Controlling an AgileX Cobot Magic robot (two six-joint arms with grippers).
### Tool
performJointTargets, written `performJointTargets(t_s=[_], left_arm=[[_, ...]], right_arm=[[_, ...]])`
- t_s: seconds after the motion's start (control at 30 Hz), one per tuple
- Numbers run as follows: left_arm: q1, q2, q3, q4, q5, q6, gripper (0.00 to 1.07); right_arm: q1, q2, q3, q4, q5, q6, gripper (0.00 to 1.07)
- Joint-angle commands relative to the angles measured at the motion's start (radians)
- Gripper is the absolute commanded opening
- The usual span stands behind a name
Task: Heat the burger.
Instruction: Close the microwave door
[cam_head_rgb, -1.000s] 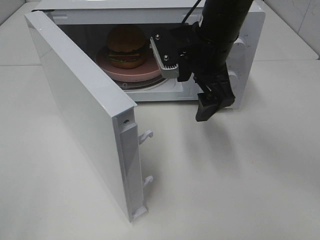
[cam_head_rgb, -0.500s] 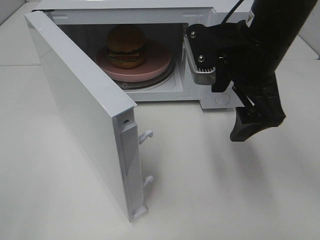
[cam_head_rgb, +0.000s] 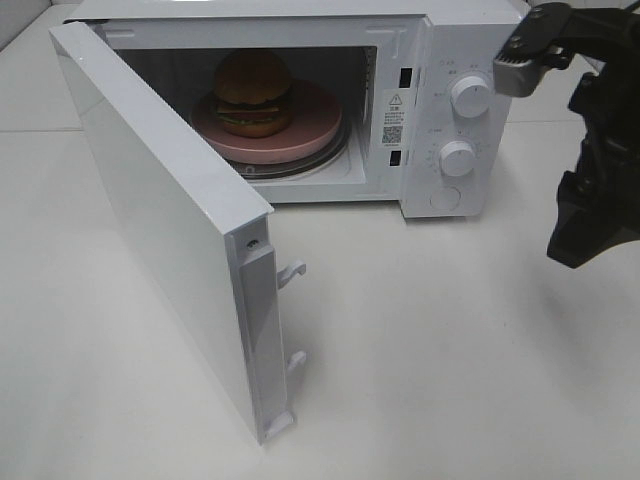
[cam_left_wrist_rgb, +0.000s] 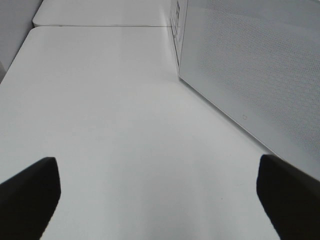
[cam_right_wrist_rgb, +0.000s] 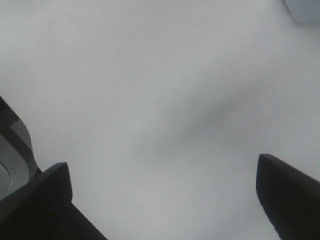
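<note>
The burger (cam_head_rgb: 252, 92) is sitting inside the microwave (cam_head_rgb: 420, 210), on a round pink plate (cam_head_rgb: 310, 135) that is resting on the glass turntable (cam_head_rgb: 300, 166) – the bun is lying roughly on the plate's middle. The microwave is standing toward the far edge of the white table (cam_head_rgb: 450, 380), and its door (cam_head_rgb: 150, 220) is standing wide open, swinging out toward the near left with its two latch hooks (cam_head_rgb: 292, 272) pointing into the room. Two round white knobs (cam_head_rgb: 470, 97) are showing one above the other on the control panel, right of the cavity, with a small label (too small to read) on the inner frame beside them. The right gripper (cam_right_wrist_rgb: 162, 200) is hanging above the table off the microwave's right side, clear of the panel, and its jaws are standing wide apart with only bare tabletop between them. The left gripper (cam_left_wrist_rgb: 160, 197) is out of the high camera's sight; its own camera is showing it low over the table on the outer side of the door, whose dotted window panel is filling one side of that view. Its jaws are also spreading wide – nothing is lying between them.
</note>
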Motion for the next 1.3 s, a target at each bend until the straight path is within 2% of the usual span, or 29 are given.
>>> performJointTargets(t_s=[0.03, 0.07, 0.13, 0.3, 0.33, 0.57, 0.77, 0.8, 0.83, 1.0, 1.07, 1.1, 1.13, 1.3], left_arm=[[0.0, -0.016, 0.002, -0.007, -0.008, 0.002, 1.0], [0.0, -0.016, 0.002, -0.007, -0.008, 0.002, 1.0], [0.0, -0.016, 0.002, -0.007, -0.008, 0.002, 1.0], [0.0, -0.016, 0.002, -0.007, -0.008, 0.002, 1.0], [0.0, -0.016, 0.002, -0.007, -0.008, 0.002, 1.0], [0.0, -0.016, 0.002, -0.007, -0.008, 0.002, 1.0], [0.0, -0.016, 0.002, -0.007, -0.008, 0.002, 1.0], [0.0, -0.016, 0.002, -0.007, -0.008, 0.002, 1.0], [0.0, -0.016, 0.002, -0.007, -0.008, 0.002, 1.0], [0.0, -0.016, 0.002, -0.007, -0.008, 0.002, 1.0], [0.0, -0.016, 0.002, -0.007, -0.008, 0.002, 1.0], [0.0, -0.016, 0.002, -0.007, -0.008, 0.002, 1.0], [0.0, -0.016, 0.002, -0.007, -0.008, 0.002, 1.0], [0.0, -0.016, 0.002, -0.007, -0.008, 0.002, 1.0]], right_arm=[[-0.103, -0.007, 0.009, -0.029, -0.004, 0.219, 0.97], [-0.103, -0.007, 0.009, -0.029, -0.004, 0.219, 0.97], [-0.18, -0.007, 0.009, -0.031, -0.005, 0.346, 0.97], [-0.267, -0.007, 0.009, -0.033, -0.002, 0.512, 0.97], [-0.312, -0.008, 0.009, -0.036, 0.001, 0.575, 0.97], [-0.408, -0.071, 0.017, -0.044, 0.002, 0.62, 0.97], [-0.457, -0.227, 0.156, -0.051, -0.009, 0.616, 0.97], [-0.457, -0.307, 0.21, -0.044, -0.007, 0.616, 0.97], [-0.457, -0.307, 0.21, -0.044, -0.007, 0.616, 0.97], [-0.457, -0.557, 0.369, -0.02, -0.01, 0.616, 0.97], [-0.457, -0.594, 0.389, -0.02, -0.009, 0.611, 0.97], [-0.457, -0.685, 0.436, -0.02, -0.007, 0.609, 0.97], [-0.457, -0.685, 0.436, -0.02, -0.007, 0.609, 0.97], [-0.455, -0.924, 0.528, -0.017, -0.003, 0.606, 0.97]])
